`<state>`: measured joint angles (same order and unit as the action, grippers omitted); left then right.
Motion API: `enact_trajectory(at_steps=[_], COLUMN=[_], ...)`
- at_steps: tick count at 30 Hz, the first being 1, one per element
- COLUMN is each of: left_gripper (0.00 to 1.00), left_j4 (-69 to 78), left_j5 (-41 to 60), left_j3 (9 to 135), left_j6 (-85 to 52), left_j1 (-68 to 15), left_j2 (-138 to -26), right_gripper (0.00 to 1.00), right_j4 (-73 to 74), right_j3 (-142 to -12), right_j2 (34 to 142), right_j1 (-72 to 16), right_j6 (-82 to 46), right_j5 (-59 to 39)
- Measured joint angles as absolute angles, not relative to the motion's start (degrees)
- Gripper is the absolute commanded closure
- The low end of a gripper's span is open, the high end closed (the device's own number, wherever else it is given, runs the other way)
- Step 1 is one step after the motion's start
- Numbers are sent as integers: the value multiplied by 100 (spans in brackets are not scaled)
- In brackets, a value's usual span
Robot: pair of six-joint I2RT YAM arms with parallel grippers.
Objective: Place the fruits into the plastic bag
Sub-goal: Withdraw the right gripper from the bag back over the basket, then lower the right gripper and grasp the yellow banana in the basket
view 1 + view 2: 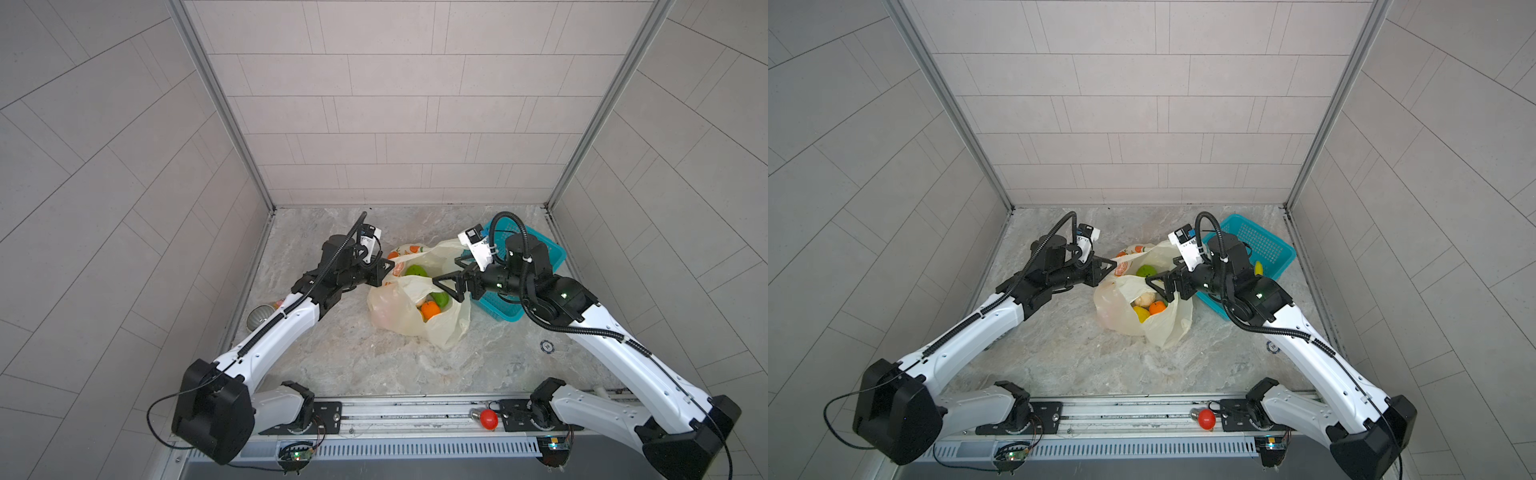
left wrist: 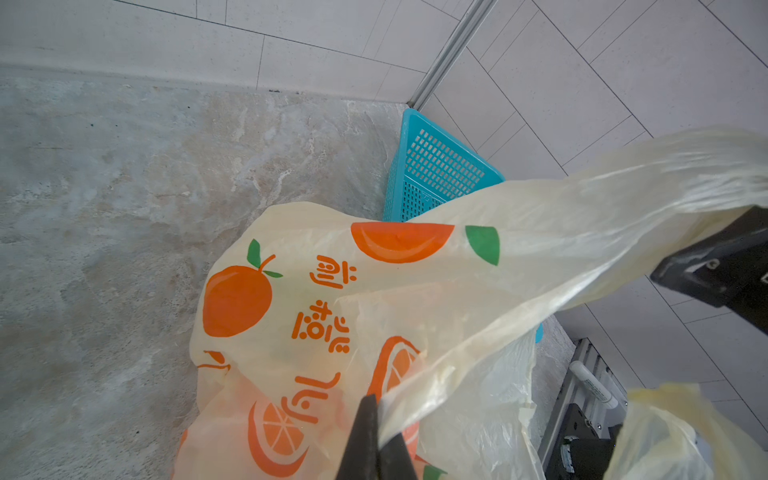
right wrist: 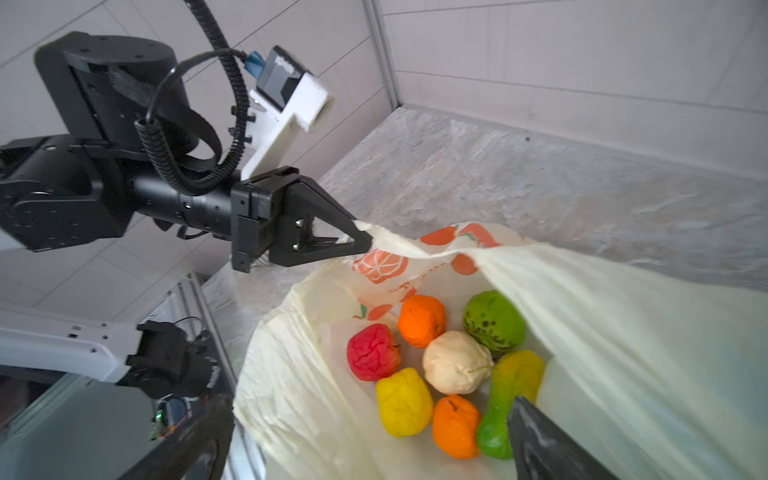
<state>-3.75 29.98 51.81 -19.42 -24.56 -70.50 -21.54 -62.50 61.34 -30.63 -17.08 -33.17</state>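
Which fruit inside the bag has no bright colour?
The whitish fruit, lying in the middle; the others are red, orange, green or yellow.

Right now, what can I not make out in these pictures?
- Teal basket: both top views, the right arm covers much of it; only a yellow fruit shows.
- Grey round thing: in a top view, partly hidden by the left arm.
- Right gripper: right wrist view, cut off by the edge.

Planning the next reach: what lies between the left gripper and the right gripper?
Only the bag's open mouth, a green fruit showing inside it, in both top views.
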Motion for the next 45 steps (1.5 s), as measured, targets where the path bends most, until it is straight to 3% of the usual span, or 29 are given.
enact_trajectory(at_steps=[6,15,22,28,37,45], left_gripper=[100,100,100,100,100,100], left_j4=[-375,-392,-395,-377,-204,-64], left_j5=[2989,2989,2969,2930,2932,2923], left_j3=[5183,5207,5210,5210,5190,5011], left_j6=[-1942,-1940,-1942,-1944,-1970,-2005], left_j1=[-2456,-2456,-2456,-2456,-2456,-2456], left_j2=[-7057,-7070,-7070,-7070,-7072,-7072], right_gripper=[2,3,5,6,15,16], right_j4=[-1264,-1341,-2034,-2910,-3133,-3256], right_j3=[-6084,-6862,-7977,-7808,-6372,-6958], right_j2=[6445,6447,6143,6525,8272,9332], right_j1=[-3111,-3142,-2032,-869,-373,-333], right_j6=[-2508,-2493,-2366,-2746,-3618,-3673], right_j5=[-4117,-4217,-2443,-333,548,1009])
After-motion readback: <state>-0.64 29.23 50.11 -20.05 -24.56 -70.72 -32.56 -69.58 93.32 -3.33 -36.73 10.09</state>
